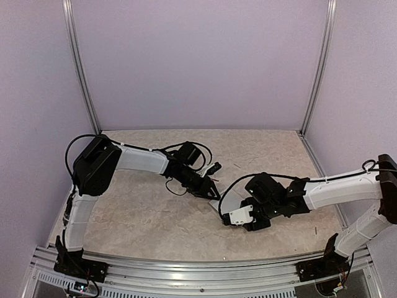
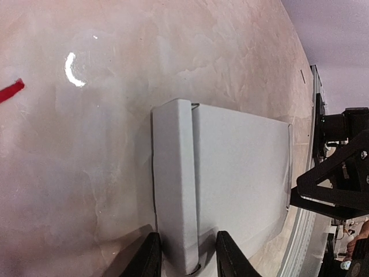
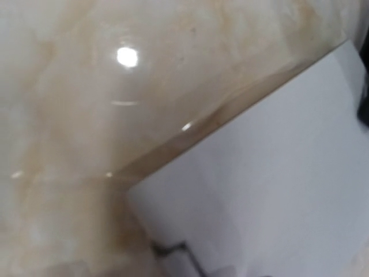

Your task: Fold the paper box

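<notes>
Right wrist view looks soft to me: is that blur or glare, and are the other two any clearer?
Right wrist: out of focus, the paper box has soft edges, and there is one lamp glare spot on the table. Left wrist: sharper, with the box's fold crisp and a crescent reflection on the table. Top external: evenly lit, but the right arm hides part of the box.

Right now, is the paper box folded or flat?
Partly folded: the paper box has one edge raised as a ridge; its wide panel lies flat.
</notes>
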Motion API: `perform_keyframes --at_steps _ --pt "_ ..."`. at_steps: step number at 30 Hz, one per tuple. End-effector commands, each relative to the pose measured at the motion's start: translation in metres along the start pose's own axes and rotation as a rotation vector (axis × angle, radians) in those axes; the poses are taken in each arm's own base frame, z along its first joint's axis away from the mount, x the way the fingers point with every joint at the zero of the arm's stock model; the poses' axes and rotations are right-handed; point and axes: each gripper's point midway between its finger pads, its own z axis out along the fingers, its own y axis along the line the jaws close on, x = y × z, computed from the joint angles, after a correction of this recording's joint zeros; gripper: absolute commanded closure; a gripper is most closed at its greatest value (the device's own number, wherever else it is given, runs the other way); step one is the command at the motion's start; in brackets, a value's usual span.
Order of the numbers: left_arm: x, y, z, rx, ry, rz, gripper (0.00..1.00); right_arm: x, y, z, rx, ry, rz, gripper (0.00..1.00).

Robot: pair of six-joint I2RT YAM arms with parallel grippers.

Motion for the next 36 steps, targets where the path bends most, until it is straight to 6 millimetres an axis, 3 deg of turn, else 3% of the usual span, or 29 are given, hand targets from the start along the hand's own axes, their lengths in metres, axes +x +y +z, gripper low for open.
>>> perform_keyframes --at_steps 1,10,18,26,31,36 --pt "-0.01 -0.005 -0.018 -0.031 -0.031 0.021 0.68 0.001 0.005 -0.015 -0.044 -0.031 0.017 0.46" --pt "-0.02 -0.004 -0.023 -0.037 -0.048 0.032 0.67 0.006 -0.023 -0.025 -0.046 -0.098 0.145 0.44" --pt "-0.022 -0.005 -0.023 -0.035 -0.042 0.029 0.67 -0.005 -0.02 -0.015 -0.033 -0.117 0.13 0.35" --pt "-0.018 0.0 -0.019 -0.036 -0.034 0.016 0.67 -0.021 -0.013 -0.001 0.039 -0.083 0.033 0.35" --pt "-0.017 0.002 -0.016 -0.031 -0.032 0.014 0.67 -0.022 0.0 0.01 0.03 -0.049 -0.013 0.34" --pt "-0.015 0.002 -0.015 -0.024 -0.029 0.012 0.67 -0.02 -0.006 0.014 0.068 -0.025 -0.011 0.37"
